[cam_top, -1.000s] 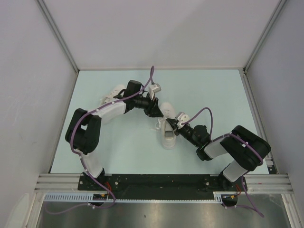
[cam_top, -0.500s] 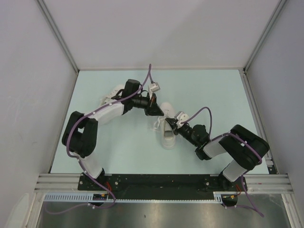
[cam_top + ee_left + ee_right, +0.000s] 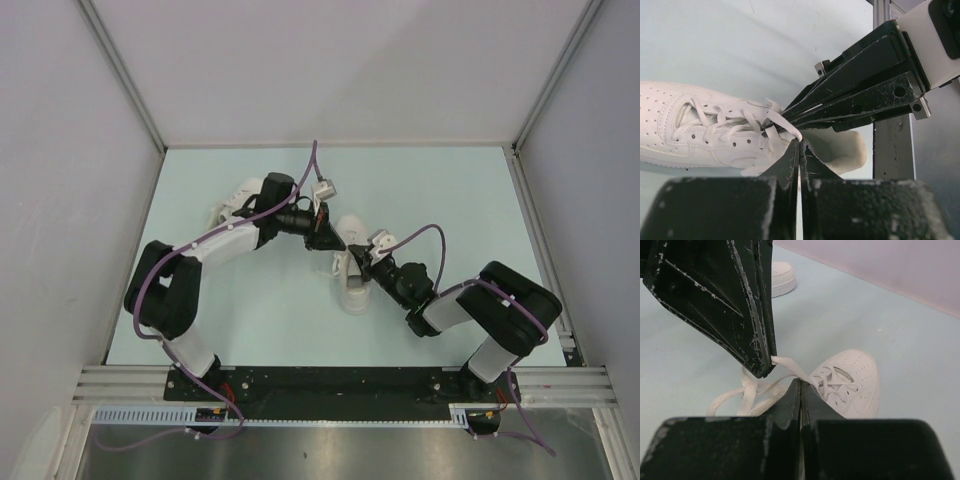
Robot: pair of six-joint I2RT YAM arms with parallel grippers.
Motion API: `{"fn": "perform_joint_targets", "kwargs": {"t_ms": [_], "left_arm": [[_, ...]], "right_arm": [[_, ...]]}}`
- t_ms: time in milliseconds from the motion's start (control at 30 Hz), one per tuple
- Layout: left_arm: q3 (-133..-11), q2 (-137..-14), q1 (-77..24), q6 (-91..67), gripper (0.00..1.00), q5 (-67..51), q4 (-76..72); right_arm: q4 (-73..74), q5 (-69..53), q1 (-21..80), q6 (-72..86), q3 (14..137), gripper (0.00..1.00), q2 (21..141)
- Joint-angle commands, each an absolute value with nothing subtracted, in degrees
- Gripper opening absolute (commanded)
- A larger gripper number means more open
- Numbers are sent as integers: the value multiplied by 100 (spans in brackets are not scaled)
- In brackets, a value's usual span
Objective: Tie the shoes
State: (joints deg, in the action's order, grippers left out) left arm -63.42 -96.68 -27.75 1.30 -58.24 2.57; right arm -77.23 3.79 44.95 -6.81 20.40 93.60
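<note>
One white shoe [image 3: 355, 293] lies mid-table between both arms, also seen in the left wrist view [image 3: 705, 131] and the right wrist view [image 3: 852, 382]. A second white shoe [image 3: 240, 192] lies partly under the left arm, far off in the right wrist view [image 3: 781, 277]. My left gripper [image 3: 325, 235] [image 3: 800, 141] is shut on a white lace [image 3: 783, 121] by the shoe's opening. My right gripper [image 3: 362, 262] [image 3: 800, 381] is shut on the same lace [image 3: 790, 365], tip to tip with the left one. Loose lace loops [image 3: 747, 390] trail on the table.
Grey walls enclose the pale blue table [image 3: 450, 200] on three sides, with aluminium posts [image 3: 120, 75] at the back corners. A black base rail [image 3: 340, 380] runs along the near edge, and purple cables arc over both arms.
My left gripper has shut on the lace. The left arm has shifted a little leftward at the elbow, and the right gripper has barely moved.
</note>
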Motion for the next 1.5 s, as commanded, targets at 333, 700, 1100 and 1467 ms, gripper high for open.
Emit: {"fn": "perform_joint_targets", "kwargs": {"t_ms": [333, 700, 1100, 1467], "left_arm": [[-6231, -9466, -2988, 386, 2, -5862, 113], [-6214, -9360, -2988, 967, 12, -5379, 756], [-6170, -9194, -2979, 1055, 44, -5098, 975], [-5985, -8912, -2822, 1020, 58, -5027, 923]], "right_arm": [[-8868, 993, 4658, -26, 2285, 0, 9624], [-9053, 976, 4632, 219, 2285, 1, 9642], [-9123, 905, 4658, 193, 2276, 1, 9633], [-9132, 932, 4693, 97, 2276, 1, 9598]]}}
